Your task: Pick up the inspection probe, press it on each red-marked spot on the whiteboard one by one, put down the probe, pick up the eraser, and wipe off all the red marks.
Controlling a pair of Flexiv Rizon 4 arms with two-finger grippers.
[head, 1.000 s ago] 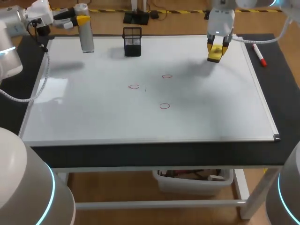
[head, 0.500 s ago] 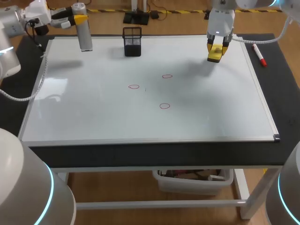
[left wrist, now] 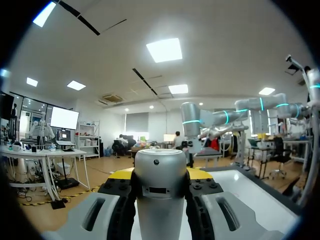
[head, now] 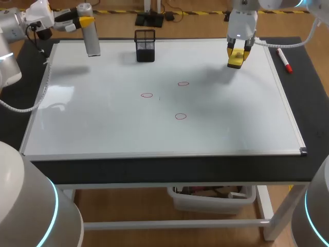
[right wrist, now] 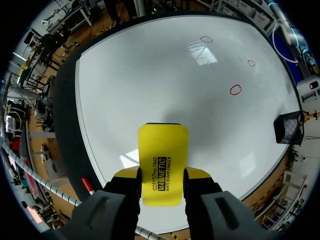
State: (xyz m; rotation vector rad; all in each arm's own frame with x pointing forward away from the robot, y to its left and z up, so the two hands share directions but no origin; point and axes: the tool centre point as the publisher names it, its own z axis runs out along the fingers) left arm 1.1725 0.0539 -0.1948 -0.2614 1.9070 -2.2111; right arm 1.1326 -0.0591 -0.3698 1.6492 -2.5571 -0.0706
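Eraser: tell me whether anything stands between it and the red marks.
Nothing visible does. The eraser sits in the right end effector over the whiteboard; only bare board lies between it and the three red marks. The mesh basket stands aside.

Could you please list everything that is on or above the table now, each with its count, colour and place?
whiteboard: one, white, covers most of the table
table: one, black top, under the whiteboard
red marks: three, red circles, middle of the whiteboard
pen holder: one, black mesh, far edge of the whiteboard
marker: one, white with red cap, on the table right of the whiteboard
probe: one, silver-grey, far left corner
eraser: one, yellow, far right part
left gripper: one, yellow-tipped, shut on the probe
right gripper: one, yellow-tipped, shut on the eraser
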